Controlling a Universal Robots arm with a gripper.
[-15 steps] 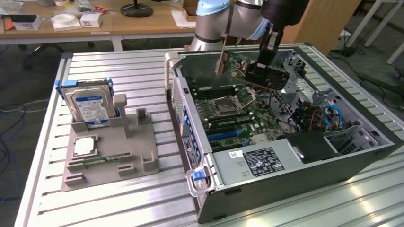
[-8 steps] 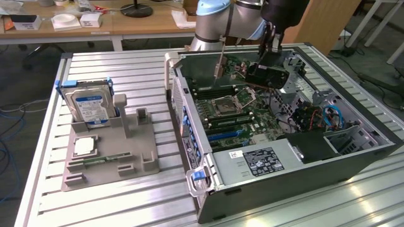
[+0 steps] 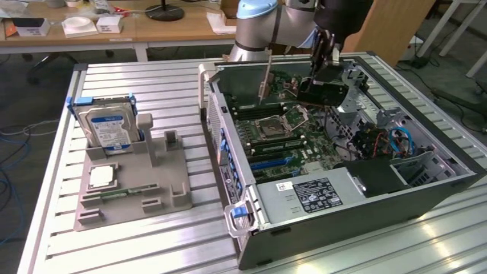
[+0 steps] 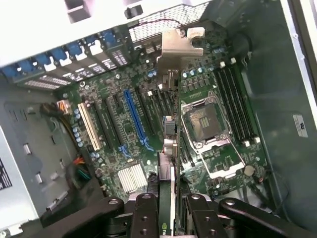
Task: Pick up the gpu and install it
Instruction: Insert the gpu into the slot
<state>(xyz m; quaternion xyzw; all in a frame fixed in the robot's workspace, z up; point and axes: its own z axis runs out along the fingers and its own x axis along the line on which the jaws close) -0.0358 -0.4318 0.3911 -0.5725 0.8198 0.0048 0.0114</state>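
**Holding the gpu edge-down over the open case**

We see the gripper (image 4: pixel 167 213) clamped on the gpu (image 4: pixel 167 168). Its fingers (image 4: pixel 146 215) press on the card's two flat faces, so the jaws stand partly closed around a thin thing. The card hangs in the air above the motherboard (image 4: pixel 119 94) inside the open case (image 3: pixel 396 211), not yet seated in any slot. We judge that it is gripped along its upper edge so the connector edge stays free and faces down. Its silvery bracket (image 4: pixel 178 47) points toward the case's rear wall, where the slot openings sit. The hard drive (image 3: pixel 110 127) stands in the grey holder (image 3: pixel 152 197), well apart.
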